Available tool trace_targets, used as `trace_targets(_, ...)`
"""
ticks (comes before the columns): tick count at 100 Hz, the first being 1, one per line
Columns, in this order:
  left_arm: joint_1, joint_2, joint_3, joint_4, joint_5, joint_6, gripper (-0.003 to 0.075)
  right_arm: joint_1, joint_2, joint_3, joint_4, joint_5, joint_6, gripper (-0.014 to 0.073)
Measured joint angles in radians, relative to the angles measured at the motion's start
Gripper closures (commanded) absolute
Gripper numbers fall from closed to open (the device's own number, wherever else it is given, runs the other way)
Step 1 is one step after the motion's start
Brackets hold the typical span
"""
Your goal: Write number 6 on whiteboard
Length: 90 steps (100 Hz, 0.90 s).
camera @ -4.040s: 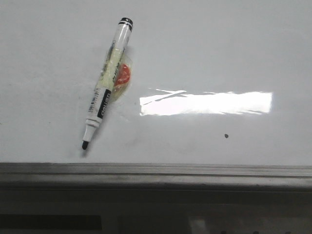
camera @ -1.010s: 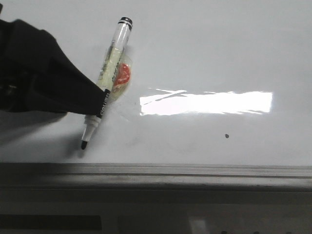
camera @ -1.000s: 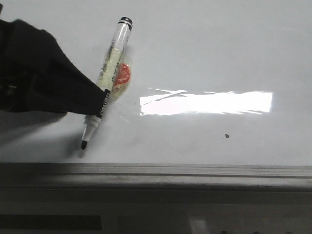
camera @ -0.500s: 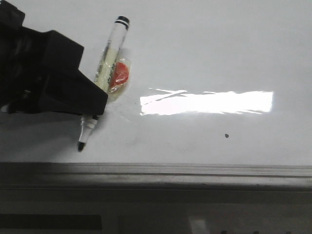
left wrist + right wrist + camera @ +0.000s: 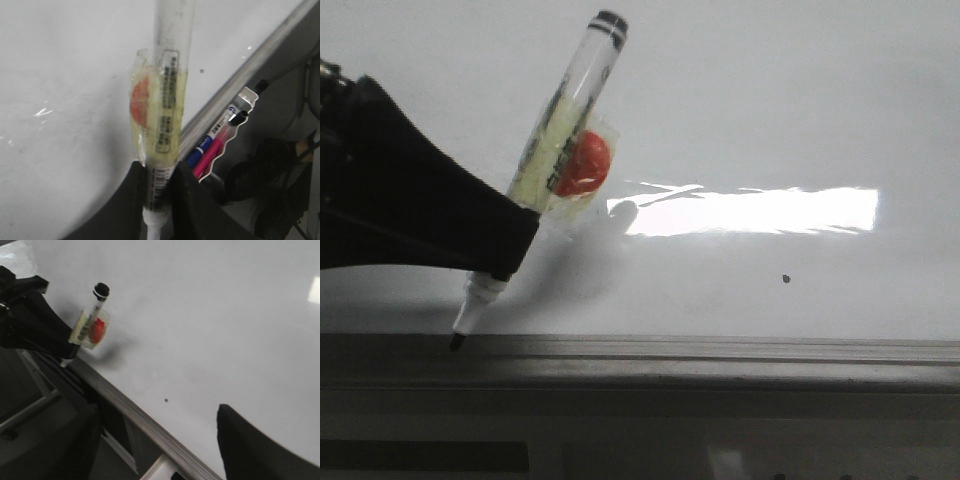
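The whiteboard (image 5: 740, 100) is glossy white with a glare patch and a grey frame strip (image 5: 720, 350) along its near edge. No number 6 shows on it. My left gripper (image 5: 510, 255) is shut on the marker pen (image 5: 560, 150), a clear barrel with a red sticker. It holds the pen tilted and lifted off the board. The black tip (image 5: 455, 342) hangs over the frame strip. In the left wrist view my fingers (image 5: 135, 200) clamp the barcode end of the pen (image 5: 167, 100). My right gripper (image 5: 160, 450) is open and empty over the board's near edge.
A small black dot (image 5: 786, 278) sits on the board right of the pen; it also shows in the right wrist view (image 5: 165, 400). Below the frame strip (image 5: 240, 80) a holder has a blue and a pink pen (image 5: 212, 145). Dark cables (image 5: 270, 170) lie beside it.
My left gripper came in from the left, shut on the marker and lifted it off the board. The pen now leans further over, and its tip has moved down to the frame strip.
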Motion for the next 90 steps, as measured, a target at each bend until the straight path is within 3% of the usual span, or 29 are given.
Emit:
trace_targets(29,-0.155,-0.028,0.000,-0.165,0.028,0.251,0.0736,0.132,0.068,0.000,0.105,0.000,-0.135,0.0145)
trace_targets(51,-0.182,-0.028,0.006,-0.405,0.052,0.500,0.0728,0.204,0.127,0.000,0.246,-0.015,-0.279,0.0145)
trace_targets(90,-0.112,-0.029,0.100,-0.474,0.073,0.540,0.0728,0.236,0.255,0.000,0.322,-0.048,-0.325,0.0145)
